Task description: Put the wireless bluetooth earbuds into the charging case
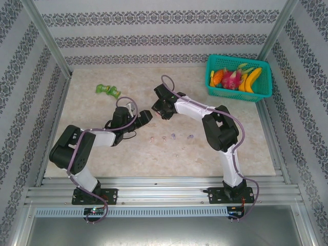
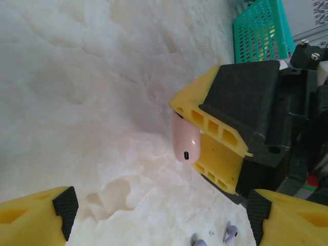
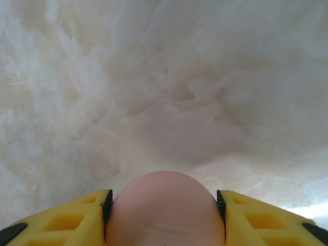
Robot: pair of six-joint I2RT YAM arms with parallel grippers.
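Cream marbled tabletop (image 1: 138,156) spread under both my arms, with patterned wallpaper (image 1: 154,20) on the walls around it. My right gripper (image 3: 165,202) was clamped on the case (image 3: 165,218), a pale pink round thing. It sat snug between the two yellow fingers (image 3: 61,223), and its dome bulged forward past their tips.

From my left wrist I saw that same case (image 2: 185,138) edge-on. A small dark slot in its rim was turned toward my left gripper (image 2: 161,212). Whether the case touched the tabletop I could not tell. My left gripper held nothing. Its fingers (image 2: 36,215) stood wide apart, with bare tabletop between them and the case ahead of them, well clear of either pad.

From above, the left gripper (image 1: 143,117) and the right gripper (image 1: 160,108) met nearly tip to tip, close but apart.

The earbuds (image 1: 173,136) lay loose on the tabletop in a rough row of four. They were behind both grippers, toward the arm bases. The two on the left gripper's side looked pinkish, the other two lilac. Two lilac earbuds (image 2: 230,233) showed just beside one of my left fingers.

A teal basket (image 1: 261,89) of fruit stood well beyond my right gripper in the far corner. A small green thing (image 1: 107,90) lay well beyond my left gripper.
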